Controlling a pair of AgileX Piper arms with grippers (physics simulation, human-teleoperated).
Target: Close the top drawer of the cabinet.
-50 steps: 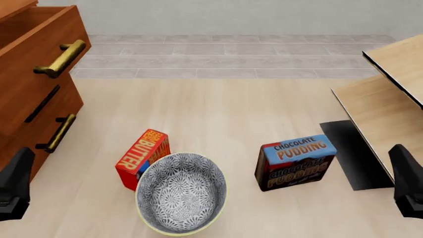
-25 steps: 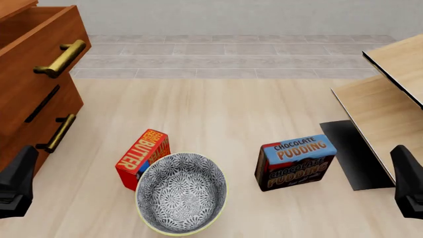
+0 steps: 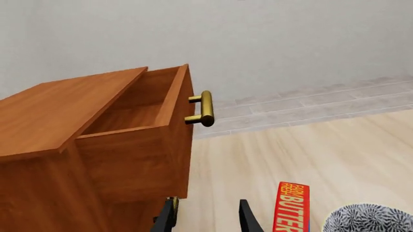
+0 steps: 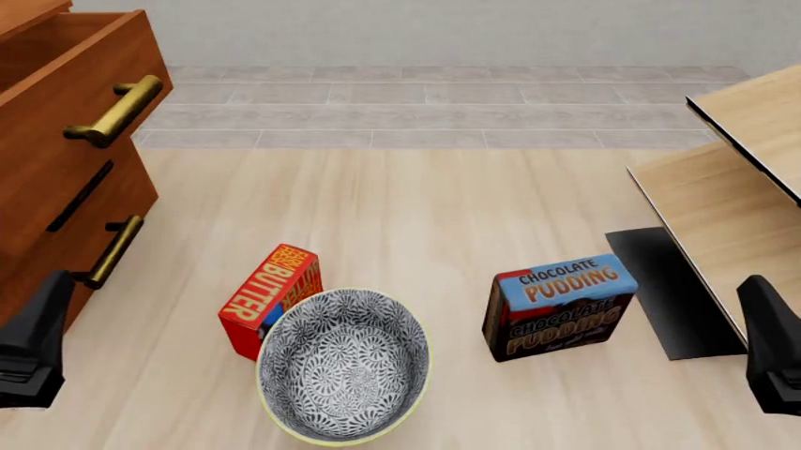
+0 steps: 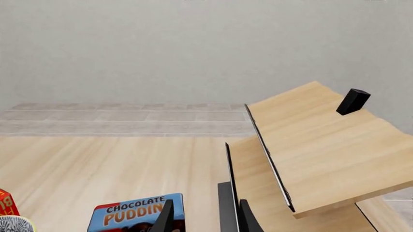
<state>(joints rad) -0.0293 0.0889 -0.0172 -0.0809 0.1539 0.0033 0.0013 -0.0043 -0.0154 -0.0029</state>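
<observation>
Left gripper (image 4: 34, 339) beside cabinet (image 4: 56, 202)

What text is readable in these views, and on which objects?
"BUTTER": large white letters on the red rectangular butter box; the small line above it is too blurred to read.
"CHOCOLATE PUDDING": dark and orange letters on the blue top band of the brown pudding box.
"PUDDING": repeated in big brown letters lower on its face; the small print beneath is unreadable.
No other text.
</observation>
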